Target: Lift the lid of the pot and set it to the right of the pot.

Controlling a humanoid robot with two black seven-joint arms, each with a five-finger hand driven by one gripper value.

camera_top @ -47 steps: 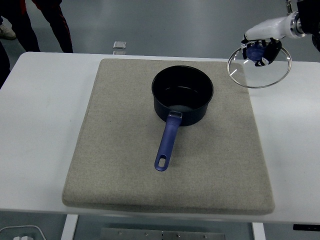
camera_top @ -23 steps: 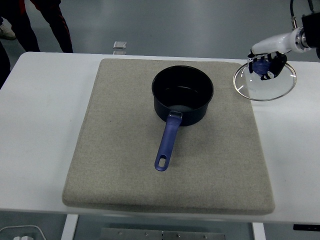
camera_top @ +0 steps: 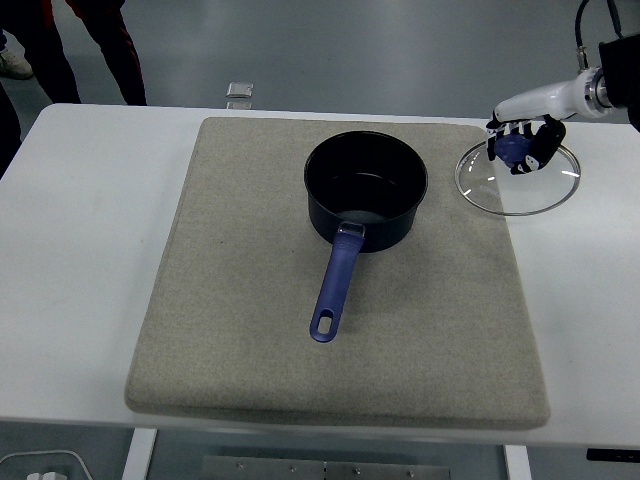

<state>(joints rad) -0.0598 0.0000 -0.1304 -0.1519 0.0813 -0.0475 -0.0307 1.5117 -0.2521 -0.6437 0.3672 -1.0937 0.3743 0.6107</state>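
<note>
Head view: right hand (camera_top: 522,145) palm-down, fingers (camera_top: 530,160) curled around lid knob (camera_top: 513,148), right of pot (camera_top: 365,190).

No writing, label, brand or number can be read anywhere, neither on the pot (camera_top: 366,190) nor around it.

You are looking at a lab or test room, not a home kitchen: a plain white table (camera_top: 80,230) stands on a bare grey floor (camera_top: 350,50), a grey mat (camera_top: 230,320) covers it, and a person's legs (camera_top: 100,40) stand behind.
</note>
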